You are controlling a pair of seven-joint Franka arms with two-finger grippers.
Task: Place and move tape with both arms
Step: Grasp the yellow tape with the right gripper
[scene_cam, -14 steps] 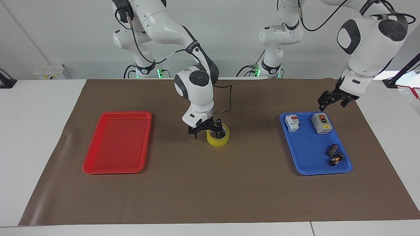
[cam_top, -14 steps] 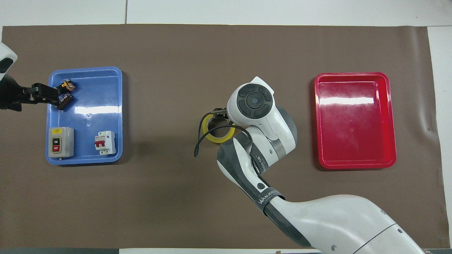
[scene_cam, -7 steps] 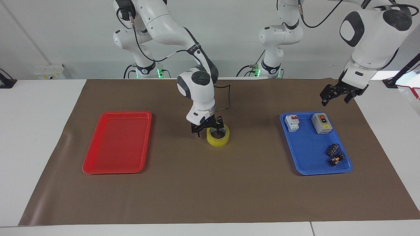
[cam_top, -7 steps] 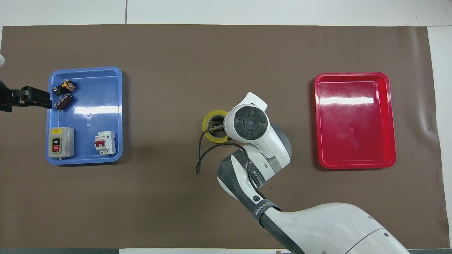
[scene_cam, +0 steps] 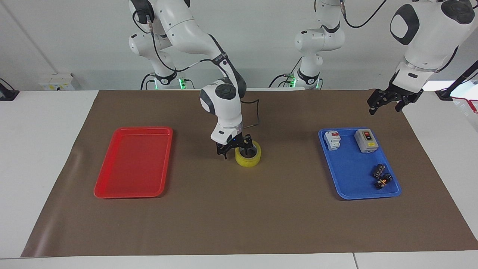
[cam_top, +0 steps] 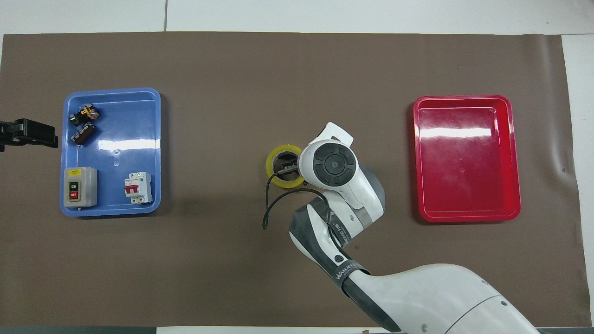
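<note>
The tape (scene_cam: pixel 248 158), a yellow roll with a pale core, lies flat on the brown mat in the middle of the table; it also shows in the overhead view (cam_top: pixel 277 158). My right gripper (scene_cam: pixel 235 150) is down at the roll and open, one finger inside the core, the other outside on the red tray's side. In the overhead view the right gripper (cam_top: pixel 287 168) is mostly hidden under the wrist. My left gripper (scene_cam: pixel 384 106) is open and empty, raised over the mat beside the blue tray, and shows at the overhead view's edge (cam_top: pixel 46 137).
A blue tray (scene_cam: pixel 351 179) (cam_top: pixel 120 125) at the left arm's end holds a grey switch box (scene_cam: pixel 366 141), a white circuit breaker (scene_cam: pixel 332 140) and small black parts (scene_cam: pixel 381 175). A red tray (scene_cam: pixel 134 164) (cam_top: pixel 464 157) sits at the right arm's end.
The left gripper has risen and drawn back off the blue tray toward its own end of the table. The right wrist has shifted slightly at the tape. The tape has not moved.
</note>
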